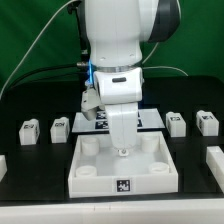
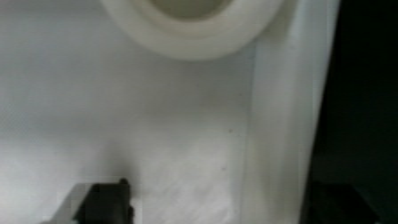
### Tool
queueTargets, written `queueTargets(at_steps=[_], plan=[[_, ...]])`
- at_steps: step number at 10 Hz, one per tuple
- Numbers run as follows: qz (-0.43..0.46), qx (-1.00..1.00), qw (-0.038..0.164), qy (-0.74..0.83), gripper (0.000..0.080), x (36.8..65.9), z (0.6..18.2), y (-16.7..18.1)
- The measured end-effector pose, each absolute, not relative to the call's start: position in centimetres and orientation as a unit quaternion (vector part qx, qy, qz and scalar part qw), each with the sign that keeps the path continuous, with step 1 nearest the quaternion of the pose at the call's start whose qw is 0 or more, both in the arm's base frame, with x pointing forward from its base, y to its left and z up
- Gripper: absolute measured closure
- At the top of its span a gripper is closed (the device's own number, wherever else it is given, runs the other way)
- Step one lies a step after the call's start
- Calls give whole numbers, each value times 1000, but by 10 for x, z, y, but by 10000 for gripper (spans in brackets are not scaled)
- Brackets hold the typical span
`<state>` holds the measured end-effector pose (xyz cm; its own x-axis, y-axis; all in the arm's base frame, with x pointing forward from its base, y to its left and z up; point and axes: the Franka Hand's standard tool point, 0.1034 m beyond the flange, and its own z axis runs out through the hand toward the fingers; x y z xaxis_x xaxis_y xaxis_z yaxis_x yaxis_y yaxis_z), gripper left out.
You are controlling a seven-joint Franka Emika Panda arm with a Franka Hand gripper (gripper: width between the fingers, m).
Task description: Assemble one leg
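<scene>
Four legs, small white tagged blocks, stand on the black table: two at the exterior view's left and two at its right. My gripper is down low over the large white square panel, astride its back rim, away from all the legs. In the wrist view the gripper is open and holds nothing. One dark finger shows over the panel's flat floor. The panel's raised rim and one round corner hole lie ahead. The other finger blends into the dark table.
The marker board lies behind the arm. White parts sit at the exterior view's left edge and right edge. A green wall backs the table.
</scene>
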<state>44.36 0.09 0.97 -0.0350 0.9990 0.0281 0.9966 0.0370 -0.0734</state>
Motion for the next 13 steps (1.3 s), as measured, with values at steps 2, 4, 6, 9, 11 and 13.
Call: queueTargets(at_steps=[2,4,6,9,11,13], plan=[[17,-694,36,-719,401,443,9,1],[17,-694,36,-719,722,443,9,1],[14,-694,33,-719,738,445,11,0],[14,-694,33,-719,738,446,11,0],[13,-694,32,-719,738,446,11,1],[-2,-700,29,-713,738,472,10,25]])
